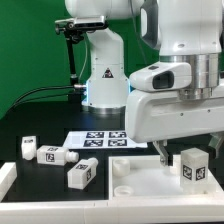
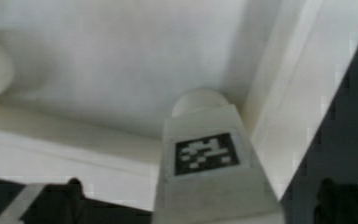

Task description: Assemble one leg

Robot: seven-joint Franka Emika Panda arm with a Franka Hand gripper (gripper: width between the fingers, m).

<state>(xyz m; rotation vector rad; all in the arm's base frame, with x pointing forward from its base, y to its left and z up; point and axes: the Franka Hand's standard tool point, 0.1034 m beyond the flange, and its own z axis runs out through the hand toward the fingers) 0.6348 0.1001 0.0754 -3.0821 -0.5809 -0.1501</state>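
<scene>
Seen from the exterior view: a white Franka arm reaching down at the exterior view's right, its fingers (image 1: 180,152) lowered over a white leg (image 1: 192,167) that stands upright on the big flat white panel (image 1: 135,172). Leg sitting toward the panel's right side in this view, a black-and-white tag on its front face. One dark finger visible just left of the leg's top, with a gap between them; the other finger hidden behind the leg and the arm's body, so cannot tell from here whether the fingers are pressing the leg or merely set around it. From the wrist view: the leg (image 2: 208,165) filling the lower middle, its tagged face toward the camera, narrowing toward the top, with the white panel (image 2: 105,95) behind it. Dark finger tips (image 2: 25,205) showing at the lower corners of that picture, standing wide of the leg on both sides with a gap between each and the leg, so spread apart and not clamped on it. Elsewhere on the dark desk (image 1: 30,190) in the exterior view: three more loose legs (image 1: 50,155) grouped at the left, well apart from the arm, and the marker board (image 1: 100,139) lying flat near the middle, behind the panel. Green backdrop behind everything.
</scene>
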